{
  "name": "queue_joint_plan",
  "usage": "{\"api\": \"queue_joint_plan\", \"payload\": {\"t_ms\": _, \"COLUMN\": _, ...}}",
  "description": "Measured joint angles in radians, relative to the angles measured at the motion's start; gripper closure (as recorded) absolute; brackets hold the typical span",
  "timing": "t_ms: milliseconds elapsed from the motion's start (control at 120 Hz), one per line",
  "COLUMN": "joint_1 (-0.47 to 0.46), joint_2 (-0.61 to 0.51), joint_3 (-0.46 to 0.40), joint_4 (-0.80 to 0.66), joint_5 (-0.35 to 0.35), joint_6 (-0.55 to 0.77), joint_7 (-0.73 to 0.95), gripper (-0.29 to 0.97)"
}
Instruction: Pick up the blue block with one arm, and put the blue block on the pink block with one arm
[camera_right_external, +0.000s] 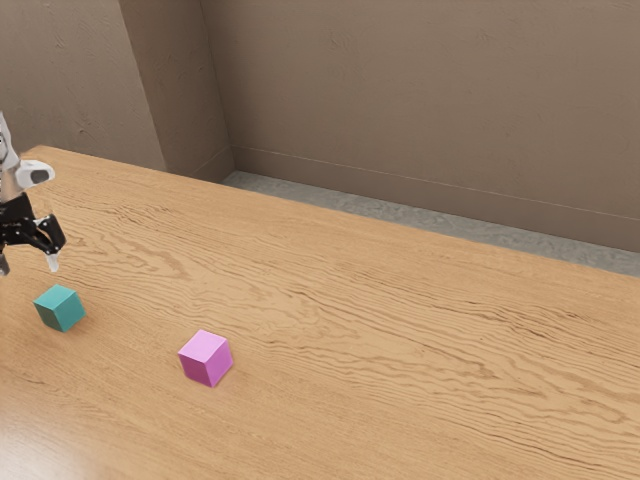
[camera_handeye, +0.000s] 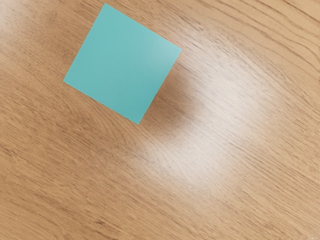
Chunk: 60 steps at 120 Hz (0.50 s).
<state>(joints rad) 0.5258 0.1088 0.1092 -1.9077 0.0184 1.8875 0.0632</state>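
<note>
My gripper (camera_right_external: 28, 262) hangs open and empty above the blue block (camera_right_external: 60, 307), which lies turned under it, so I fear closing on corners may spin it away.

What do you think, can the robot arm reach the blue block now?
Probably yes. The open fingers hang just above the blue block, a little off to one side, with nothing between them and it. The pink block sits well apart.
</note>
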Motion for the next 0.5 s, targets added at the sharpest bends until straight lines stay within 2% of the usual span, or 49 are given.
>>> {"api": "queue_joint_plan", "payload": {"t_ms": 150, "joint_1": -0.011, "joint_2": -0.064, "joint_3": -0.002, "joint_4": -0.214, "joint_5": -0.029, "joint_6": 0.199, "joint_7": 0.111, "gripper": 0.00}}
{"api": "queue_joint_plan", "payload": {"t_ms": 333, "joint_1": -0.002, "joint_2": -0.019, "joint_3": -0.003, "joint_4": -0.226, "joint_5": -0.043, "joint_6": 0.339, "joint_7": 0.224, "gripper": 0.00}}
{"api": "queue_joint_plan", "payload": {"t_ms": 500, "joint_1": 0.008, "joint_2": -0.059, "joint_3": -0.002, "joint_4": -0.275, "joint_5": -0.063, "joint_6": 0.399, "joint_7": 0.315, "gripper": 0.00}}
